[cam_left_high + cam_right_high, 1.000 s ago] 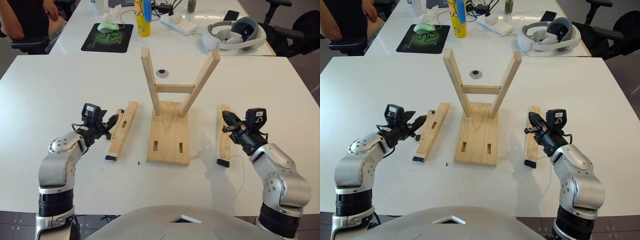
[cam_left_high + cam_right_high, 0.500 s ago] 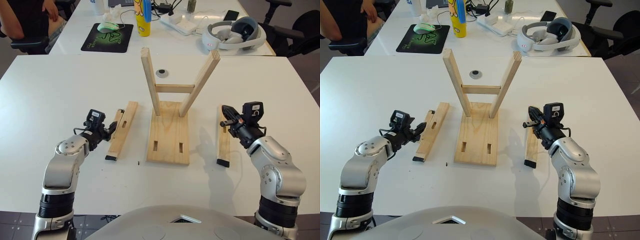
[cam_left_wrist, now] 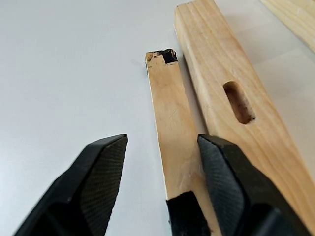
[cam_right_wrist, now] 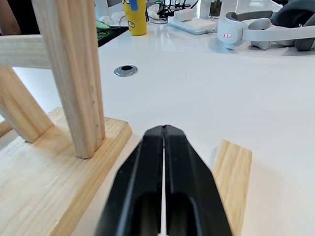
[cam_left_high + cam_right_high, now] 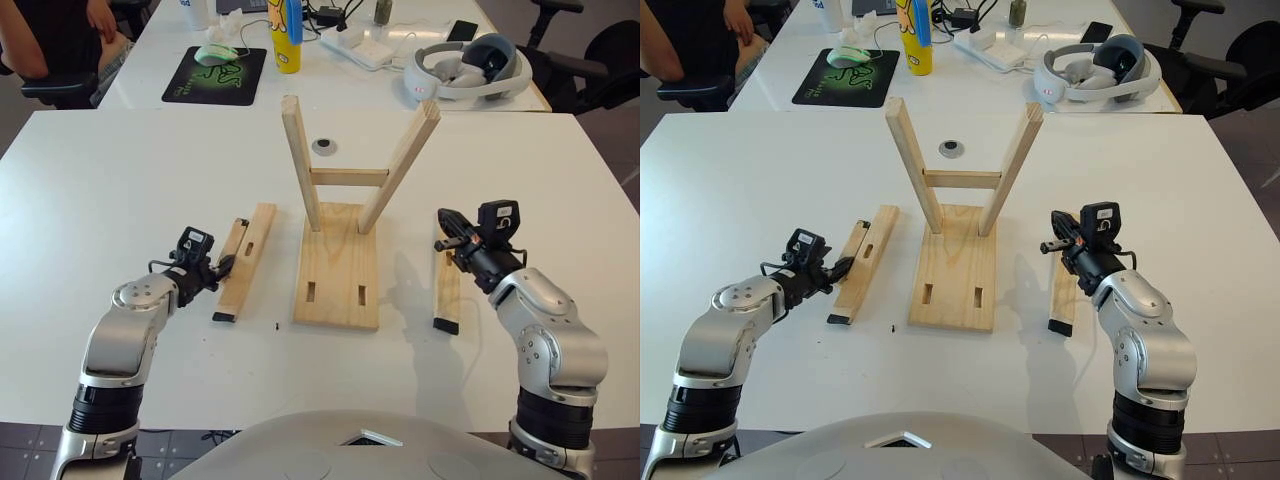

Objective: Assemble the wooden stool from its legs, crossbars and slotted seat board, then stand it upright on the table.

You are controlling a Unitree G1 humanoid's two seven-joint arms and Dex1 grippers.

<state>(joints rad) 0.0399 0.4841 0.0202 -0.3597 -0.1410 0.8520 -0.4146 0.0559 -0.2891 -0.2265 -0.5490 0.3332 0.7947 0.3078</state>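
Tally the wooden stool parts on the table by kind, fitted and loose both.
Legs: 4 (fitted, fitted, loose, loose)
Crossbars: 2 (fitted, loose)
Seat board: 1
Total: 7

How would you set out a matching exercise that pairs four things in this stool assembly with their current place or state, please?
Things:
1. left gripper
2. right gripper
3. flat pale wooden seat board with slots
4. thin pale wooden crossbar with black ends

Places or states:
A. jaws shut
B. lies flat, with two upright wooden legs standing in it
C. jaws open
D. lies beside the slotted wooden leg on the robot's left

Pairs: 1-C, 2-A, 3-B, 4-D
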